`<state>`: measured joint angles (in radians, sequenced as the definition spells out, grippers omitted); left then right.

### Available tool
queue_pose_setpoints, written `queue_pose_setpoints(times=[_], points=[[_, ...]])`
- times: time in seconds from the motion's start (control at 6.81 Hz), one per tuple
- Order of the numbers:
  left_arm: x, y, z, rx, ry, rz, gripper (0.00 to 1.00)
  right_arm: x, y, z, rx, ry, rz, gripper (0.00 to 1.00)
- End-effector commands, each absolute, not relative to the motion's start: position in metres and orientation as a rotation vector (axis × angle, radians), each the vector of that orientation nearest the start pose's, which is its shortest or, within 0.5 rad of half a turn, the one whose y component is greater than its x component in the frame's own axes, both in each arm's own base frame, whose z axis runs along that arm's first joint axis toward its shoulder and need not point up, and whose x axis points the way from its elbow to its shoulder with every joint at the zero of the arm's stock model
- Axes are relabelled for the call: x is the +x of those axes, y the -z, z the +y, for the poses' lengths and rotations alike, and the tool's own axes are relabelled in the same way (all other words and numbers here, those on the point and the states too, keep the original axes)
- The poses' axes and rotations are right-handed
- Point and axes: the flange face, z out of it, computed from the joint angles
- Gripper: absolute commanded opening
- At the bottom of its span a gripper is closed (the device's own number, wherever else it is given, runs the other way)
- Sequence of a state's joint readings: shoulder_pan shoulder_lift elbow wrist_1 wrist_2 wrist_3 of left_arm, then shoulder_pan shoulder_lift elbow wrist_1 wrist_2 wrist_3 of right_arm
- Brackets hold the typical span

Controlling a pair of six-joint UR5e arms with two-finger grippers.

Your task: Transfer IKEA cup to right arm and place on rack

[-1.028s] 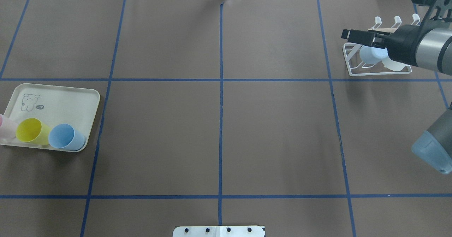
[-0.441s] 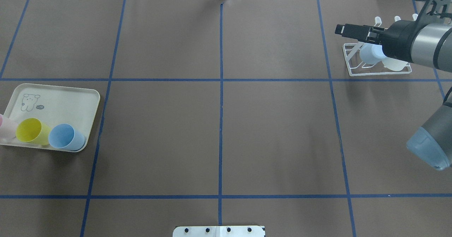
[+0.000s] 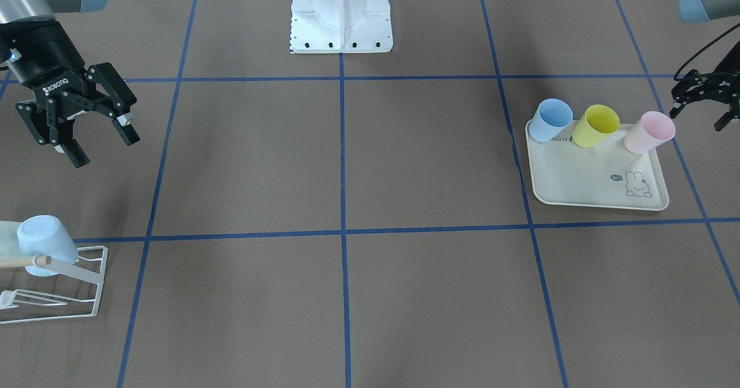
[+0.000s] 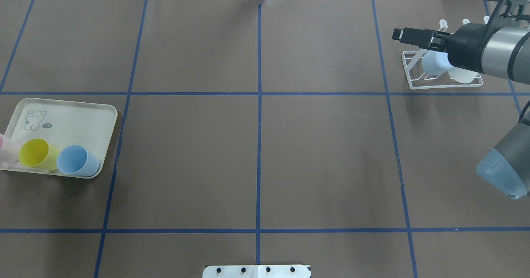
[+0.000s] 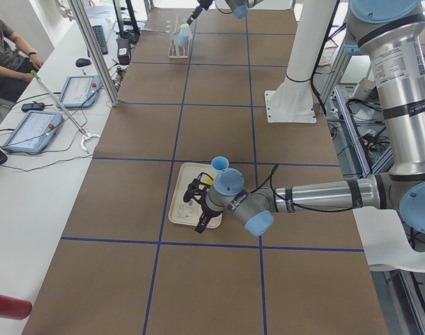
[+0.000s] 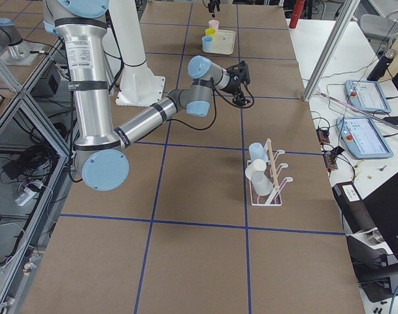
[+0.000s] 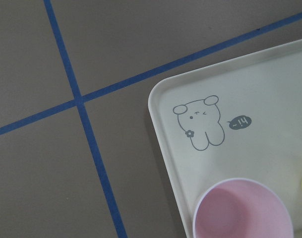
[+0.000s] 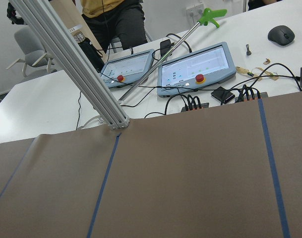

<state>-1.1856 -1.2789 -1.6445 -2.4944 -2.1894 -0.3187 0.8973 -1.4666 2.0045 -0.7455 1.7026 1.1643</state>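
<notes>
- Brown paper marked with a grid of blue tape covers the surface (image 4: 323,153).
- White wire rack (image 4: 415,78) stands near the far corner of the surface on the robot's right side, with a light wooden dowel (image 3: 63,266) across it.
- Racked blue cup (image 3: 43,243) sits tipped on the rack with its closed base uppermost, and nothing grips it.
- White cup (image 4: 461,76) sits just beside it on the same rack.
- Right hand (image 3: 104,148) hangs empty in the air with its two fingers spread wide apart. The front view shows it clear of the rack and of both cups, on the robot's side of them.
- Cream tray (image 3: 578,185) with a small rabbit print lies on the opposite side of the surface, well apart from the rack.
- Three cups stand in a row along the tray's edge nearest the robot: tray blue cup (image 3: 549,121), yellow cup (image 3: 595,125) and pink cup (image 3: 647,132).
- Left hand (image 3: 696,119) hovers just beside the pink cup, the task's thing, at the tray's outer end. Its fingers are parted and hold nothing.
- The left wrist camera looks down on the tray's printed corner and the pink cup's open mouth.
- A seated person (image 5: 3,49) is at the white desk beyond the surface.
</notes>
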Motion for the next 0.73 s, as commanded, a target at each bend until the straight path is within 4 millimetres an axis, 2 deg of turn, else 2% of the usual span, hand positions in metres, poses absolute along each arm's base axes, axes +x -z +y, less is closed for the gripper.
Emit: queue_pose_setpoints(times=[0.0, 0.15, 0.44, 0.59], points=[[0.087, -0.657, -0.389, 0.418, -0.299, 0.796, 1.00, -0.217, -0.308, -0.465, 0.741, -0.322, -1.154, 1.00], [0.089, -0.659, -0.390, 0.415, -0.305, 0.796, 0.98, -0.218, -0.308, -0.465, 0.740, -0.321, -1.155, 1.00], [0.103, -0.663, -0.390, 0.398, -0.333, 0.801, 0.83, -0.218, -0.307, -0.465, 0.740, -0.322, -1.156, 1.00], [0.105, -0.666, -0.389, 0.392, -0.334, 0.801, 0.73, -0.218, -0.306, -0.464, 0.741, -0.323, -1.159, 1.00]])
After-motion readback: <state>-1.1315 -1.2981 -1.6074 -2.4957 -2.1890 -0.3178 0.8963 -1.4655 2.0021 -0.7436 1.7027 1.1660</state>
